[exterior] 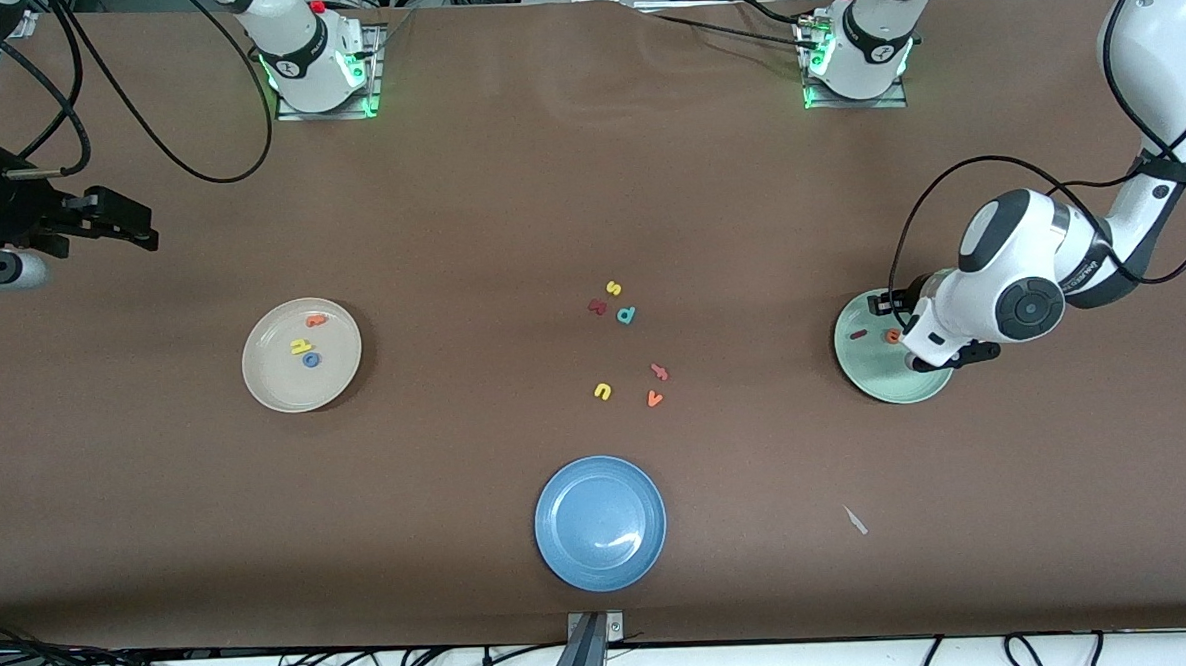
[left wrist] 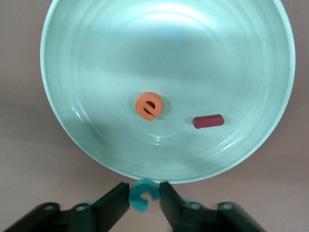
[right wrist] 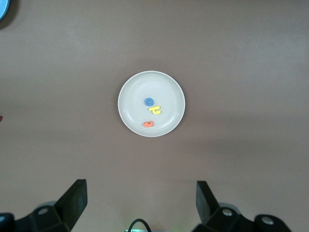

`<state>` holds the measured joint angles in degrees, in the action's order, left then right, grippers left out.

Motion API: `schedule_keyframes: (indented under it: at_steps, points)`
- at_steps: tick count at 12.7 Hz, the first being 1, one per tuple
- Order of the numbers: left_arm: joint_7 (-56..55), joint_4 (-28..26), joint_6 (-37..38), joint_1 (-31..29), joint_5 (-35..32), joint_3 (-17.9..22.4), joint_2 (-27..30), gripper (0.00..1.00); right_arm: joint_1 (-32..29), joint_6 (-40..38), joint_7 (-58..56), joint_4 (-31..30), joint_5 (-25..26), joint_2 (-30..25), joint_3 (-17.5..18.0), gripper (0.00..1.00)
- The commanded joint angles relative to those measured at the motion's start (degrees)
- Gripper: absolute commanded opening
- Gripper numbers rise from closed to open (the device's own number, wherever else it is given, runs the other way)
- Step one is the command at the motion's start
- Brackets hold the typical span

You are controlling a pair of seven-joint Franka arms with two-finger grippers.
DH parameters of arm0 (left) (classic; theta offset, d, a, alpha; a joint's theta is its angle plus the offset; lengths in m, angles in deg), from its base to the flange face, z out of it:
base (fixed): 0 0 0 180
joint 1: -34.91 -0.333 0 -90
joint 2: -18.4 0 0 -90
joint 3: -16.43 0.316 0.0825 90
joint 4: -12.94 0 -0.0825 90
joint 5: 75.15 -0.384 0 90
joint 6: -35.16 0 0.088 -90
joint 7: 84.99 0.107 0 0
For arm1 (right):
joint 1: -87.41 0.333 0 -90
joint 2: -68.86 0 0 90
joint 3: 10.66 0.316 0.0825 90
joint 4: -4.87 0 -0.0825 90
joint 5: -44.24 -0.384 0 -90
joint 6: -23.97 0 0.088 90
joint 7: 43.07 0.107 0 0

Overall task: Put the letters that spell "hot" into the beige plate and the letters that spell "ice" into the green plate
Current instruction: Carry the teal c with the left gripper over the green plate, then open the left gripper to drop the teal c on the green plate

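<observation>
My left gripper [exterior: 928, 336] hangs over the rim of the green plate [exterior: 875, 381], shut on the teal c [left wrist: 144, 195], which sits between its fingers [left wrist: 113, 203]. The orange e [left wrist: 149, 106] and the dark red i [left wrist: 208, 121] lie in the green plate [left wrist: 96, 72]. Toward the right arm's end, the beige plate [exterior: 265, 382] holds the yellow h [exterior: 299, 347], the blue o [exterior: 311, 359] and the orange t [exterior: 315, 320]. My right gripper [exterior: 138, 228] waits open above the table beside the beige plate [right wrist: 128, 116], with nothing between its fingers.
Loose letters lie mid-table: a yellow s [exterior: 613, 288], a dark red letter [exterior: 597, 307], a teal p [exterior: 626, 315], a yellow u [exterior: 603, 391], a reddish letter [exterior: 660, 372] and an orange v [exterior: 655, 398]. Nearer the camera sit a blue plate [exterior: 562, 545] and a white scrap [exterior: 855, 521].
</observation>
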<state>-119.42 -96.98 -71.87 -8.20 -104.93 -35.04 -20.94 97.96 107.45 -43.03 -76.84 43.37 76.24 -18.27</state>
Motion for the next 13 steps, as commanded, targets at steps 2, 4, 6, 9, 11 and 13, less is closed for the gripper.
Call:
schedule_keyframes:
  at_steps: [2, 4, 6, 9, 11, 13]
  points:
    - [1.2, 1.8, 0.5, -0.4, -1.4, -0.6, 0.9, 1.00, -0.2, -1.1, 0.7, 1.3, 0.6, 0.4, 0.1, 1.00]
    - [1.0, 5.1, 2.5, -0.4, -0.4, -1.3, 1.9, 1.00, -0.2, -1.0, 0.7, 1.3, 0.6, 0.4, 0.0, 1.00]
    - [1.0, 10.7, 7.2, -0.5, 0.8, -3.9, 2.0, 1.00, -0.2, -1.1, 0.7, 1.3, 0.6, 0.4, 0.0, 1.00]
    - [3.0, 19.0, 13.5, 0.5, 4.1, -4.3, 2.0, 1.00, -0.2, -1.1, 0.7, 1.2, 0.6, 0.4, 0.0, 1.00]
    - [5.1, 21.8, 16.1, 0.7, 4.1, -4.3, 2.0, 1.00, -0.2, -1.1, 0.7, 1.2, 0.6, 0.4, 0.0, 1.00]
    - [5.9, 24.8, 17.9, 0.7, 4.1, -4.3, 2.0, 1.00, -0.3, -1.1, 0.7, 1.2, 0.6, 0.4, 0.0, 1.00]
